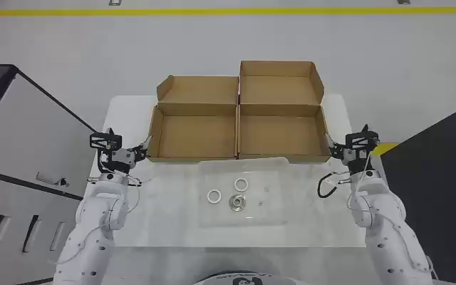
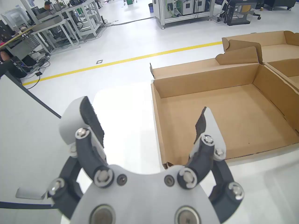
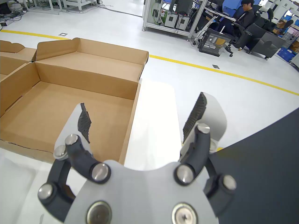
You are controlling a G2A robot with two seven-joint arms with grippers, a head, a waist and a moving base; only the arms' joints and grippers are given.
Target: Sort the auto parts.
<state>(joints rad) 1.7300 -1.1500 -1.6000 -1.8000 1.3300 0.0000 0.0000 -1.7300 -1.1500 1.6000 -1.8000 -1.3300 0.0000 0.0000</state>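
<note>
Left pincer wide open, empty; right pincer likewise.

The left claw and the right claw both gape empty, well apart.

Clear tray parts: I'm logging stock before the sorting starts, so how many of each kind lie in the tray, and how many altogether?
White rings: 2
Round metal part: 1
Small pieces, too small to identify: 2
Total: 5
</note>
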